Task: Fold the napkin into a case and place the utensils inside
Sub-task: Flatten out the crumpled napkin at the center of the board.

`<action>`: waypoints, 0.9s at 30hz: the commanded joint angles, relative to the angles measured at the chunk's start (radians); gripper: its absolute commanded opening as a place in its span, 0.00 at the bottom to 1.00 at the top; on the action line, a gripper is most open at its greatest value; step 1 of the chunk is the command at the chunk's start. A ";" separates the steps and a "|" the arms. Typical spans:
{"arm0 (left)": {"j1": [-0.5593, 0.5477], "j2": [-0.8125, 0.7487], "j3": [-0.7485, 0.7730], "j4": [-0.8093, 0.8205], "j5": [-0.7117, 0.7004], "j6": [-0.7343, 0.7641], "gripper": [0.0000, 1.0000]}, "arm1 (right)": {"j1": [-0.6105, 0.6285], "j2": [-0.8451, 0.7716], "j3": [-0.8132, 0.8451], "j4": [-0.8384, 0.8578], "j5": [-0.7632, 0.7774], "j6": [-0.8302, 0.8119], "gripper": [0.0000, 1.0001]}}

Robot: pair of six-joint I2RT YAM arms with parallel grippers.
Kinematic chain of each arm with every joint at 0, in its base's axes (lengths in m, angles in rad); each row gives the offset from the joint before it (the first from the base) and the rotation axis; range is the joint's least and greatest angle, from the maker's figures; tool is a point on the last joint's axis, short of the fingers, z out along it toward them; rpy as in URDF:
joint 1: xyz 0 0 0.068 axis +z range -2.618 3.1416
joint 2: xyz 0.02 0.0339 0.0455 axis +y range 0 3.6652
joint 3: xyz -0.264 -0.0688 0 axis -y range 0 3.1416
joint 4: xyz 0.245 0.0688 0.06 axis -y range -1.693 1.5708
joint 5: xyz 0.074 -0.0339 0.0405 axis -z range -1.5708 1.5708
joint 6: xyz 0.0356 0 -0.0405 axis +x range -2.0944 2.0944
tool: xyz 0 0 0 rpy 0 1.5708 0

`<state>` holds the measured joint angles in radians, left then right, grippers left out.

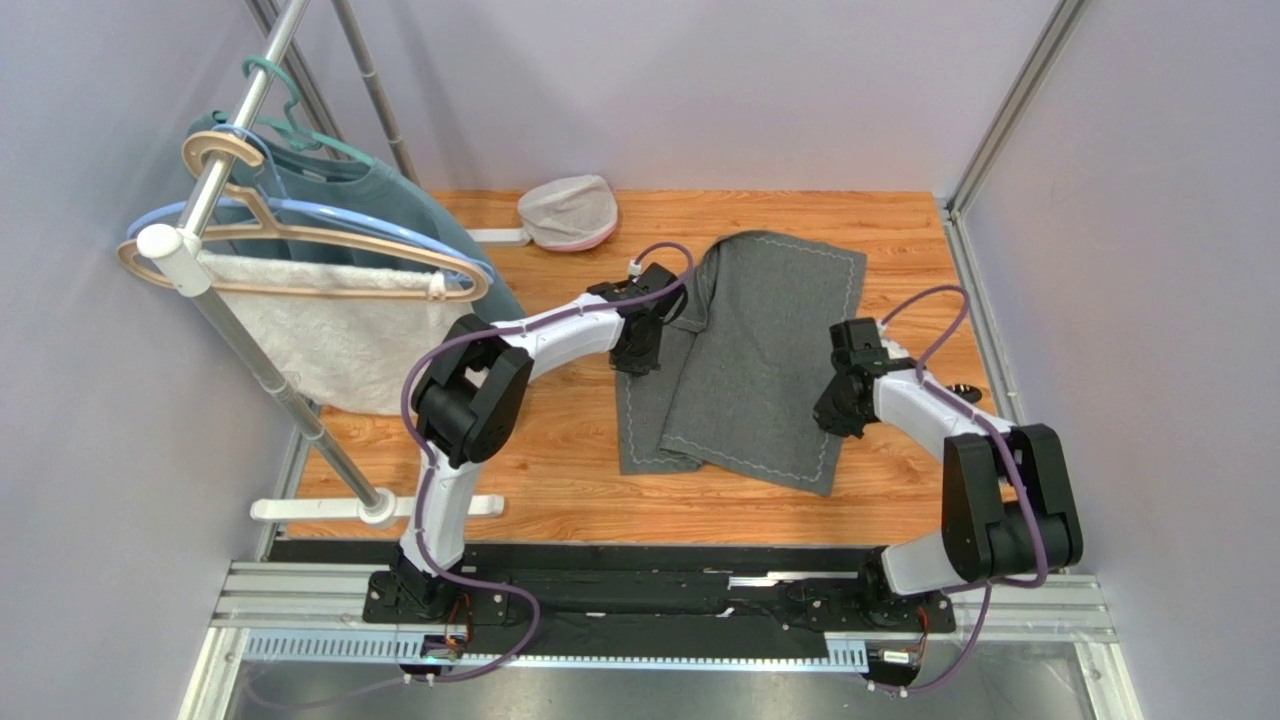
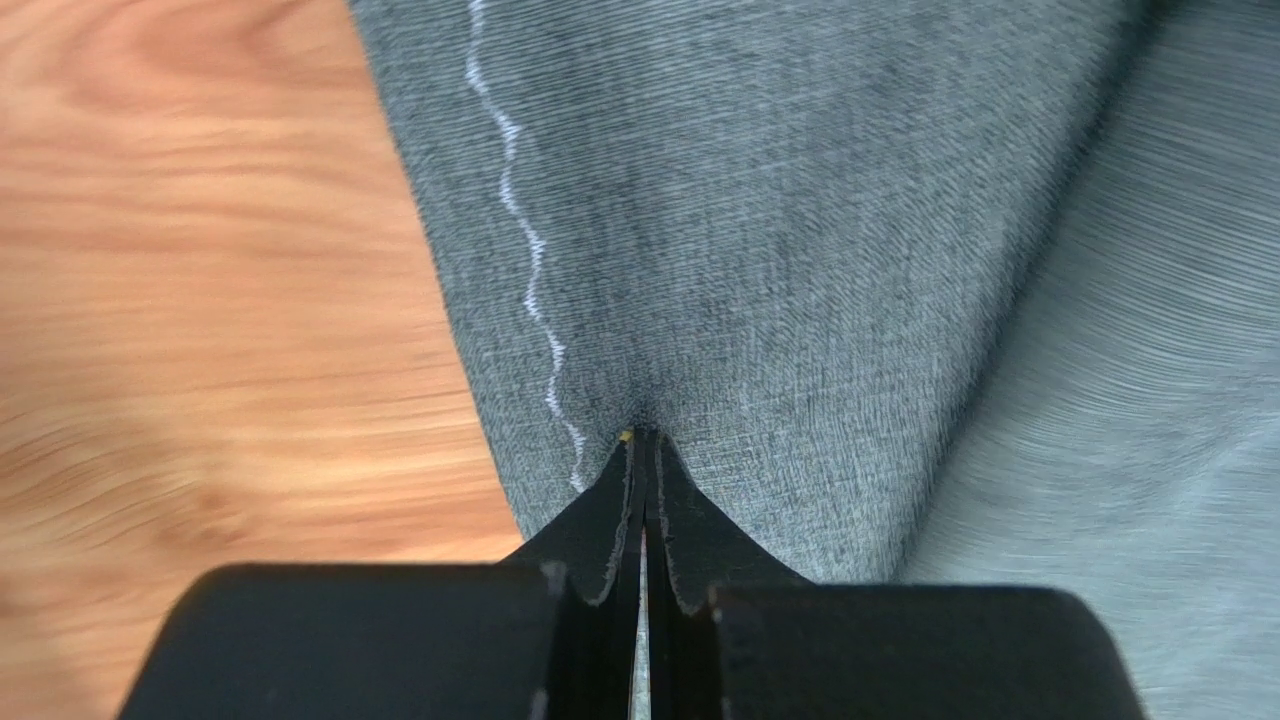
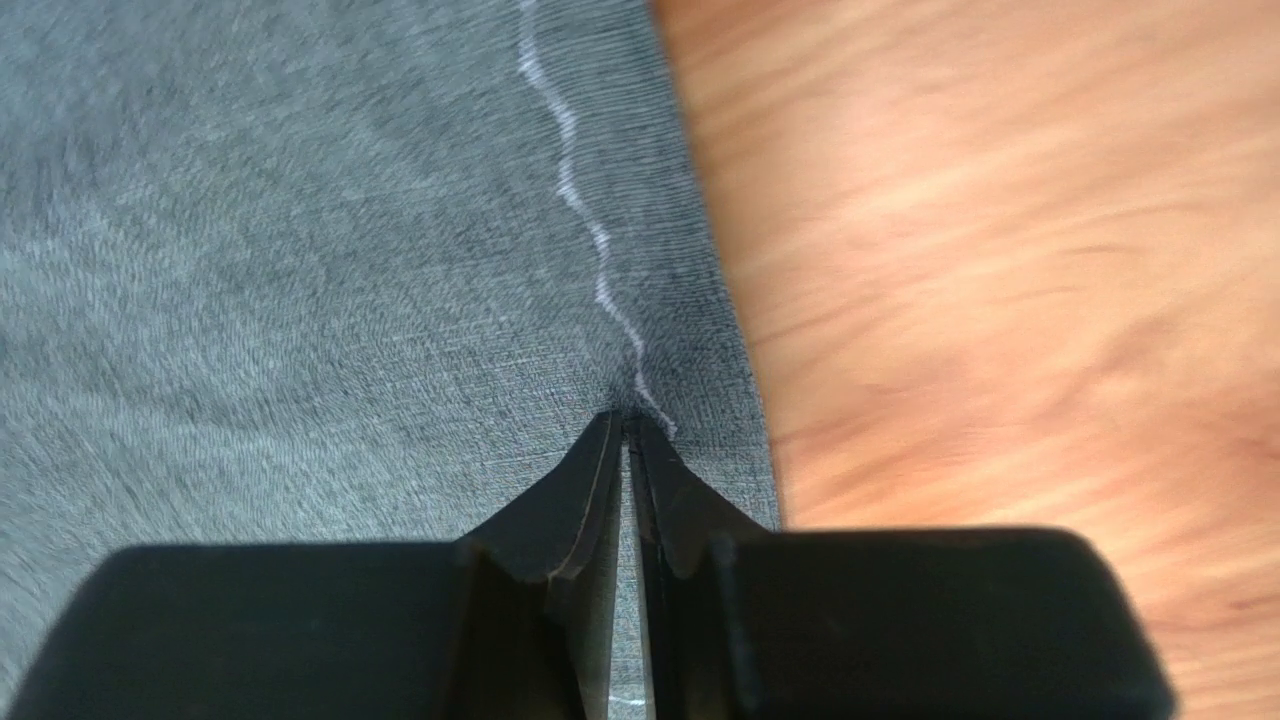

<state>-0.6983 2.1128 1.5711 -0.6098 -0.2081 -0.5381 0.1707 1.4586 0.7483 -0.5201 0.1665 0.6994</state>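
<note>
Left gripper [image 2: 645, 450] and right gripper [image 3: 624, 431] each clamp a napkin [image 1: 766, 345] side hem; limp, light cloth, best gripped at edges

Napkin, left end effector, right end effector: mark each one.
napkin [image 1: 766, 353], top external view, middle of the grey cloth.
left end effector [image 2: 643, 440], left wrist view, between its closed fingertips.
right end effector [image 3: 624, 420], right wrist view, between its closed fingertips.

Bare surface [image 1: 564, 450] lies open left of the napkin [image 1: 759, 360] and along its near edge. The rack [image 1: 256, 353] and its hanging white towel [image 1: 338, 338] crowd the left side. A pale rounded thing [image 1: 568, 212], perhaps a cap, sits at the far edge.
</note>
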 commanded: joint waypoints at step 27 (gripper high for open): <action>-0.047 0.090 0.248 0.154 -0.039 0.239 0.40 | 0.026 -0.195 0.013 0.195 -0.547 -0.250 0.54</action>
<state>-0.7490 2.1349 1.7103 -0.4889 -0.1947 -0.3882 0.1925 1.2850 0.7601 -0.4065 -0.3252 0.4900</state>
